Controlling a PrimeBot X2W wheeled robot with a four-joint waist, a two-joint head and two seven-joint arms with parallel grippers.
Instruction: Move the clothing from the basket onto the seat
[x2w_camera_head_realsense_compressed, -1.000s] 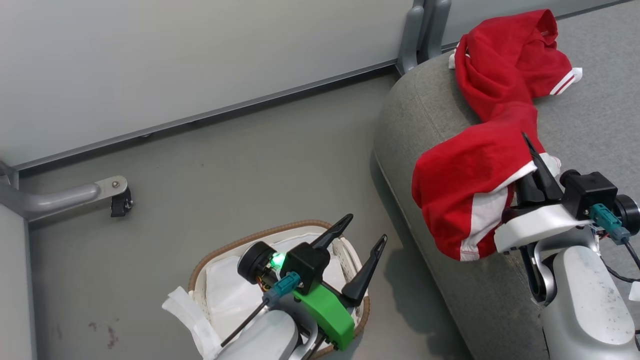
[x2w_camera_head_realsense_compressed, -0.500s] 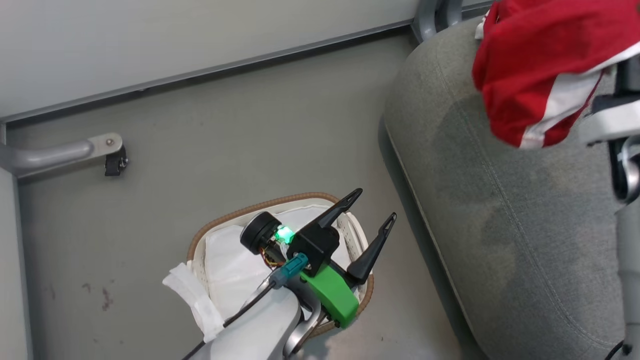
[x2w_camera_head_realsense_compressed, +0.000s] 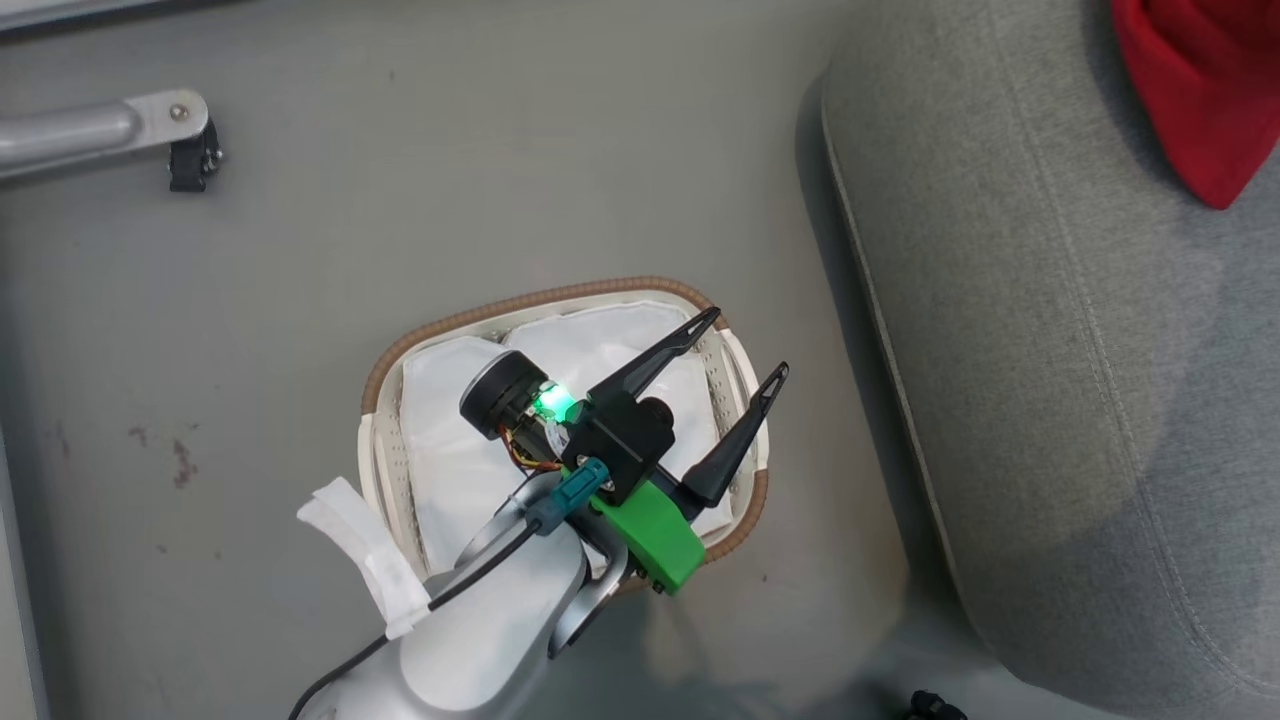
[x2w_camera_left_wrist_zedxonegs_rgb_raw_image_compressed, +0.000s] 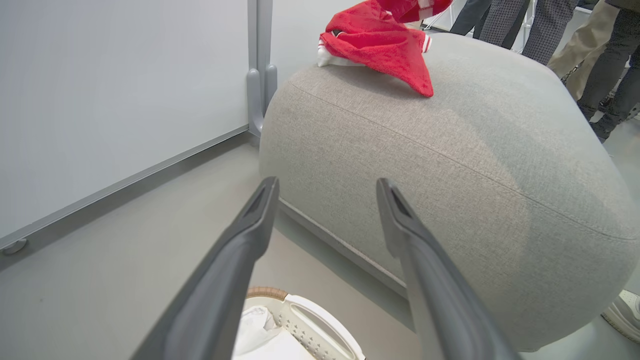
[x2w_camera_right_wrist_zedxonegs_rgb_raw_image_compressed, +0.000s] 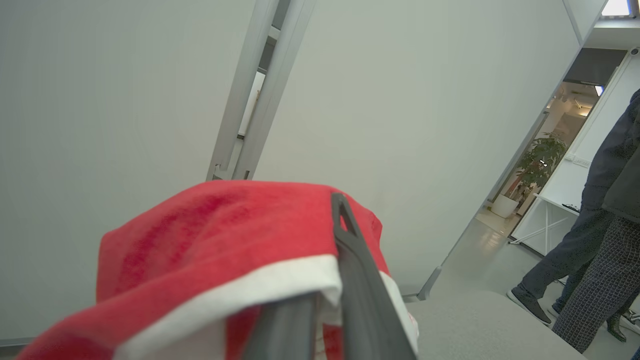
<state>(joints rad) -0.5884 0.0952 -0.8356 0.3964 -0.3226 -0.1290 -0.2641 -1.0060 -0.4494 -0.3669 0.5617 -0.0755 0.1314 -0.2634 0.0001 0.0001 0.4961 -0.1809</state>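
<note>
The basket stands on the floor beside the seat, and what shows of its inside is white liner. My left gripper hovers open over its right rim with nothing between the fingers. In the left wrist view that gripper points at the grey seat, with the basket's rim below. Red clothing lies on top of the seat. In the head view a red corner of clothing rests on the seat. My right gripper is shut on a red garment with a white band.
A grey wall panel runs behind the seat, and its metal foot with a caster sits on the floor at the far left. People's legs stand beyond the seat; a person is close at the right. A shoe rests by the seat's base.
The head camera has tilted down toward the basket. My right gripper carried the red garment from the seat's front edge up over the seat. The left gripper stayed open over the basket.
</note>
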